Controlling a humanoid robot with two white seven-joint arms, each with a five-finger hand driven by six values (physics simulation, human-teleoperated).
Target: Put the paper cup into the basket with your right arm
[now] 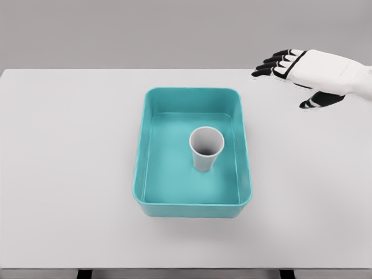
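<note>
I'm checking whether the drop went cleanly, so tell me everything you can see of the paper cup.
The cup is plain pale grey, tapering from a wide round rim to a narrower base, matte like paper. It stands upright, mouth open upward, and looks empty. It rests on the floor of the teal basket, right of centre, close to the right wall but apparently clear of it. Nothing else touches it: the right hand is off to the upper right over the table, fingers spread, holding nothing.

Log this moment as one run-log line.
paper cup: upright inside basket | right hand: open, empty, above table, right of basket | left arm: out of view
</note>
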